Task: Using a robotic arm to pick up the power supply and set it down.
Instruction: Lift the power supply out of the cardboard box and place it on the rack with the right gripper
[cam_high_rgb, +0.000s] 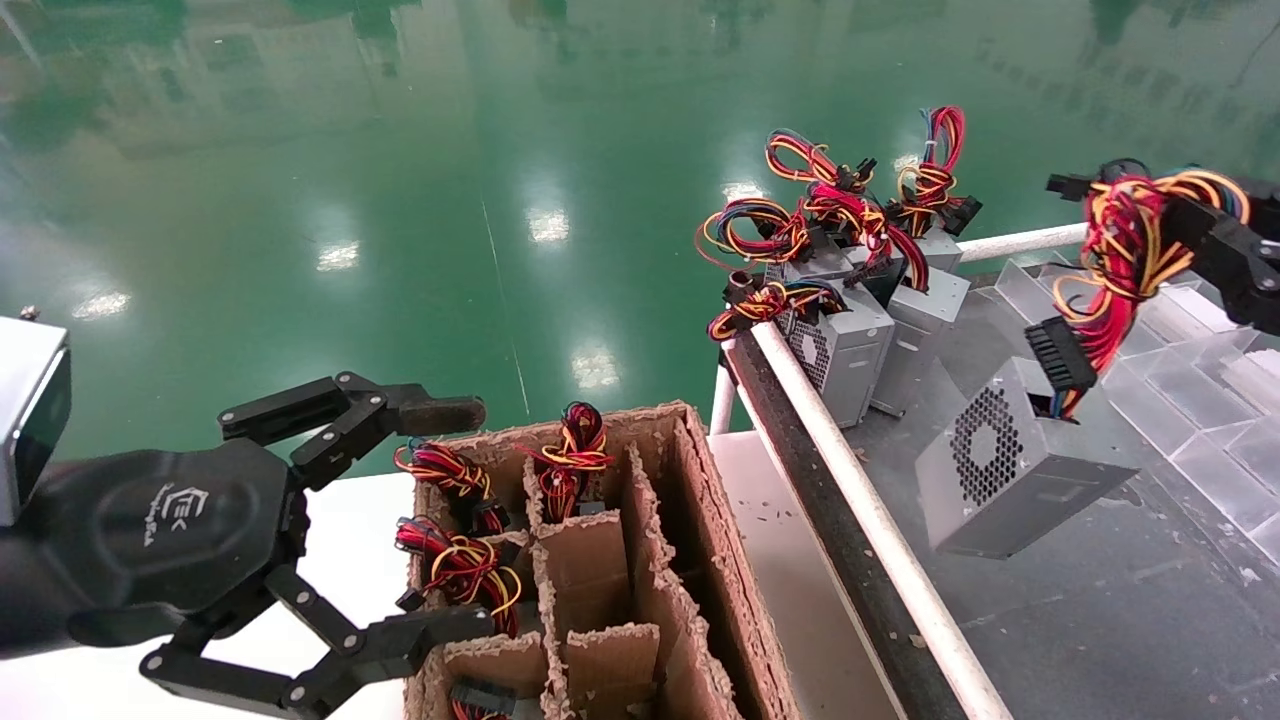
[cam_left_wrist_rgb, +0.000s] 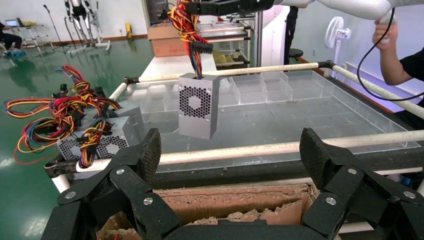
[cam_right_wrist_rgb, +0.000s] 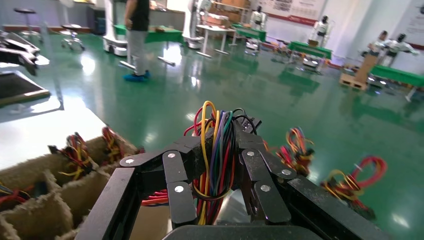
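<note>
Your right end effector (cam_right_wrist_rgb: 218, 170) is squeezed tight on the bundle of red, yellow and orange wires (cam_high_rgb: 1120, 250). The grey metal power supply box with the round fan holes (cam_high_rgb: 1010, 460) hangs from those wires, tilted, in the air over the dark bench with clear plastic trays (cam_high_rgb: 1120, 600). So the picking up is done. You have yet to set it down. Your left end effector (cam_high_rgb: 440, 520) waits wide open by the brown cardboard box with dividers (cam_high_rgb: 640, 540).

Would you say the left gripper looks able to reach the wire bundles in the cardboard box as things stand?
Probably yes. The left gripper is open, hovering beside the divided cardboard box, and the wire bundles stick up from its open-topped cells, with nothing covering them.
</note>
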